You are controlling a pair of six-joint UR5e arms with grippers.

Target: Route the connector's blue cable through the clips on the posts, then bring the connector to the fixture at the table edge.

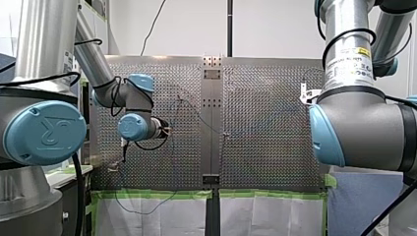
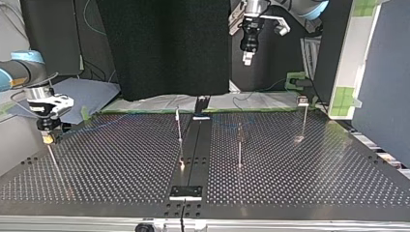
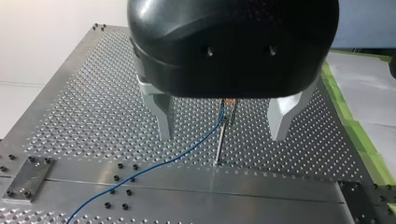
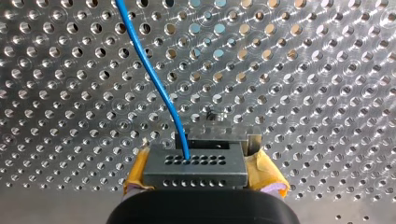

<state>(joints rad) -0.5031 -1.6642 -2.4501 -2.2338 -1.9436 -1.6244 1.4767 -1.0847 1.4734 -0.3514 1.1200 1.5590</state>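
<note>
Top view shows us the perforated table [image 2: 300, 169], and near its edge at that view's left hangs our right gripper [image 2: 47, 138]. Its yellow pads [image 4: 268, 175] are clamped on the grey connector [image 4: 196, 165], and the blue cable [image 4: 152, 79] leads out of the connector's face. Our left gripper [image 3: 222, 138] holds nothing, its metal fingers [image 3: 164, 116] spread wide; between them, ahead, stands a thin post [image 3: 219, 145], the cable running up to the clip [image 3: 228, 103] at its top.
</note>
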